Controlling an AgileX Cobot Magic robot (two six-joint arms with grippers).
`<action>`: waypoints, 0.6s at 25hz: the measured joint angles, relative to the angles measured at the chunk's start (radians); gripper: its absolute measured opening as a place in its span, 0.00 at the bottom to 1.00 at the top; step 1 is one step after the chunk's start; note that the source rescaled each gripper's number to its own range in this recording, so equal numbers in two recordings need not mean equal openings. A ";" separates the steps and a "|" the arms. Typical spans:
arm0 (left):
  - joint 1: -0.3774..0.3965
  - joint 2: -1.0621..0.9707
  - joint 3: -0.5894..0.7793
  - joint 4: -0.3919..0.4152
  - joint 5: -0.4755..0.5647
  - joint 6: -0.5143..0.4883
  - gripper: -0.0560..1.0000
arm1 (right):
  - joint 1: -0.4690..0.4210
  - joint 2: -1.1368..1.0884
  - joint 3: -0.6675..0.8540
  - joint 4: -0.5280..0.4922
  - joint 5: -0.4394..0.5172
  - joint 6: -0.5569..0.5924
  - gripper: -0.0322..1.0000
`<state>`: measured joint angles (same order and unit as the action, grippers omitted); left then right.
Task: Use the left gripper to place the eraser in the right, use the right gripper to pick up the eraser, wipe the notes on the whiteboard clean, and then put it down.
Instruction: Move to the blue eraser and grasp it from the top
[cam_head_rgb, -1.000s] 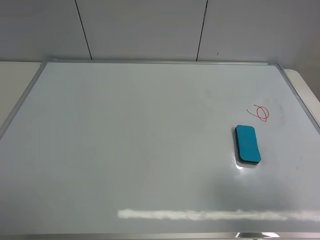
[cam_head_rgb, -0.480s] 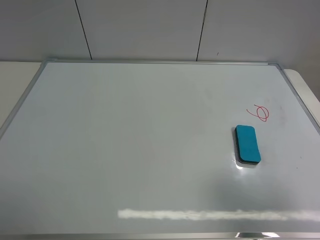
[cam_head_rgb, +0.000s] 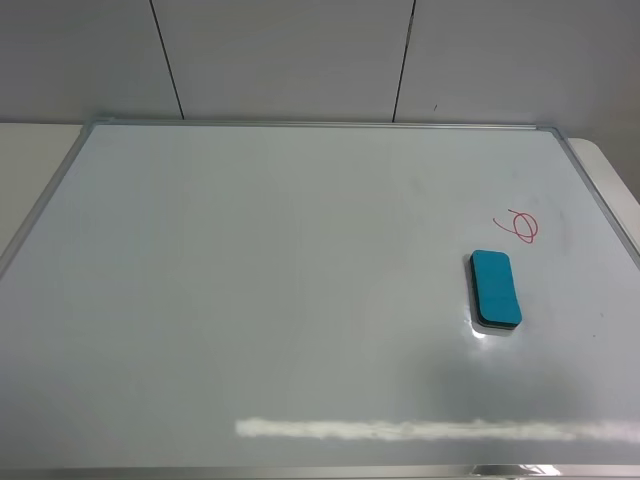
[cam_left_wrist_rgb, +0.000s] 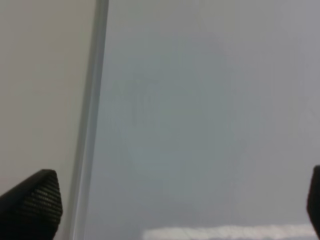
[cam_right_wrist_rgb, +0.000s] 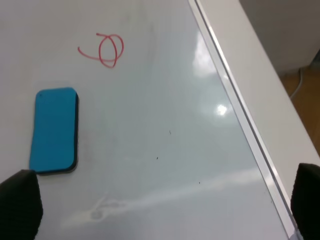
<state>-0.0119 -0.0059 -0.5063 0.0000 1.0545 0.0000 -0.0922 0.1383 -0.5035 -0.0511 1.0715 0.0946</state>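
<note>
Eraser (cam_head_rgb: 496, 288): teal top, dark base, lying flat on the whiteboard (cam_head_rgb: 280, 300). Sits in the right half, somewhat nearer the near edge than the far one. Long axis roughly near-to-far. Clear of both grippers. Small bright glare patch on the board at its near end.

Red scribble (cam_head_rgb: 518, 227): a loop with a tail, just past the eraser's far end and slightly right. Close to the eraser but not touching. Not wiped.

Whiteboard: flat on a pale table (cam_head_rgb: 25, 160), with a silver frame (cam_head_rgb: 320, 124) round it, filling most of the high view. Faint grey smudge beside the scribble. Long white reflection streak (cam_head_rgb: 400, 430) along the near edge.

Right gripper (cam_right_wrist_rgb: 162, 205): visible from its wrist camera only. Dark fingertips (cam_right_wrist_rgb: 17, 205) spread wide, gripping nothing. Positioned over the board on the near side of the eraser, not touching it. Right frame rail, table strip and brown floor off to its right.

Left gripper (cam_left_wrist_rgb: 172, 210): likewise wrist camera only. Spread wide, empty. Ribbed fingertip (cam_left_wrist_rgb: 32, 202) over the table just outside the board's left frame rail, other tip barely in shot over bare board. Well apart from the eraser.

Grey panelled wall (cam_head_rgb: 280, 60) behind the far edge.
</note>
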 joint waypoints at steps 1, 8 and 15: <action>0.000 0.000 0.000 0.000 0.000 0.000 1.00 | 0.000 0.038 -0.004 0.005 -0.001 0.012 1.00; 0.000 0.000 0.000 0.000 0.000 0.000 1.00 | 0.000 0.359 -0.071 0.015 -0.108 0.097 1.00; 0.000 0.000 0.000 0.000 -0.001 0.000 1.00 | 0.017 0.756 -0.139 0.051 -0.223 0.107 1.00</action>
<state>-0.0119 -0.0059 -0.5063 0.0000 1.0536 0.0000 -0.0750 0.8948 -0.6423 0.0000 0.8490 0.2015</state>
